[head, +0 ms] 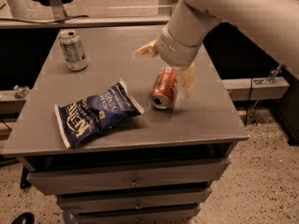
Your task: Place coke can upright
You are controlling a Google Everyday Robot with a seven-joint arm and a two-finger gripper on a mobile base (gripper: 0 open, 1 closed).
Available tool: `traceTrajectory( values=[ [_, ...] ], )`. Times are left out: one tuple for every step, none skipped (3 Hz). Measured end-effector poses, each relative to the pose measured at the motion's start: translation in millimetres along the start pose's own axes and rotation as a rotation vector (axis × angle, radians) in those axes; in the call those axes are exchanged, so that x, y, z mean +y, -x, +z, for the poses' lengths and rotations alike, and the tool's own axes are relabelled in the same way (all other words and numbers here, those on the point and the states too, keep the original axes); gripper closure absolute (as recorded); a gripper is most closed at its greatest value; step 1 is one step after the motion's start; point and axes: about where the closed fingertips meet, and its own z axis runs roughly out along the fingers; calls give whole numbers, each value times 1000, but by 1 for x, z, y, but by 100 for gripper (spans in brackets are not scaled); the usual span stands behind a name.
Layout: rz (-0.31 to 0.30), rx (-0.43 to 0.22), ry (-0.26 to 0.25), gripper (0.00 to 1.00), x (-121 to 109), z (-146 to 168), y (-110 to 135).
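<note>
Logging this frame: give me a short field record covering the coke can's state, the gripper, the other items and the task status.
coke can: lying on its side on the table, open end facing the front edge
gripper: above the can, open, one finger down beside the can's right side, the other raised to the left
silver can: upright, back left corner
chip bag: flat, left of the coke can, apart from it
task status: can not yet upright

We record: coke can point(164, 88) red-orange, silver end; second can point(73, 50) silver-grey; chip bag point(96, 113) navy, white lettering; table point(205, 120) grey; gripper point(162, 73), above the coke can, cream-yellow fingers point(188, 78).
</note>
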Motion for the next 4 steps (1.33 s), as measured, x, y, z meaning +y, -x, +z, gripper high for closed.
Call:
traceTrajectory(
  values=[
    [-72,45,61,0,11,18,-8],
    [-119,93,109,0,17,29,-21],
    [-148,129,143,16,19,35,-31],
    [-166,157,168,39,19,33,-38]
  ],
)
